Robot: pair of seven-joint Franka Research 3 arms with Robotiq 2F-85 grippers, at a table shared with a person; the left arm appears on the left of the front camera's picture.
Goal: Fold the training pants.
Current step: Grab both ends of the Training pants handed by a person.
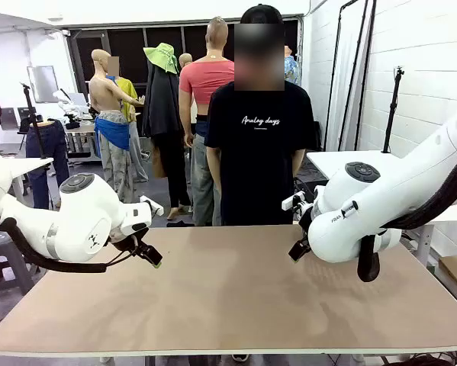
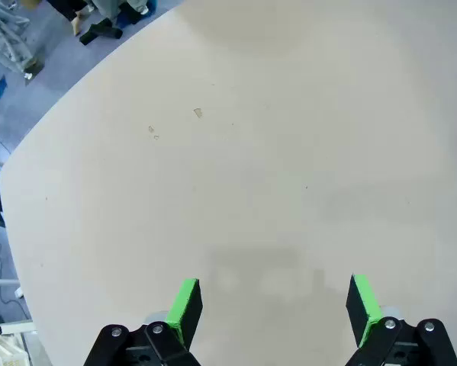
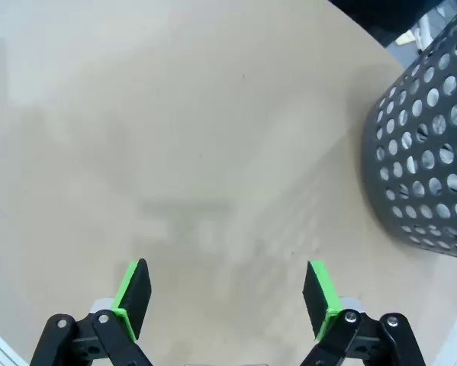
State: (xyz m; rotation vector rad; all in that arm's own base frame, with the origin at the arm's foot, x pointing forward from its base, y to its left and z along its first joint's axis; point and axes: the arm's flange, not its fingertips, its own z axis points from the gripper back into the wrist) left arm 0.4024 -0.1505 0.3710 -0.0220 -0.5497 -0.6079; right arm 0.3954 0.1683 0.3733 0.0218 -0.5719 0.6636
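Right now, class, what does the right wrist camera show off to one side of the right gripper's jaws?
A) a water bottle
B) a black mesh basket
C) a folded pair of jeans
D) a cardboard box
B: a black mesh basket with round holes in its wall fills the picture's right side, beyond the right gripper, whose jaws stand open over bare tabletop.

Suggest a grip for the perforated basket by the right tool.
Pinch the basket by its thin wall at the rim, one finger inside, coming from its open end. Its round body looks too wide for the open right tool to span. Rim out of frame.
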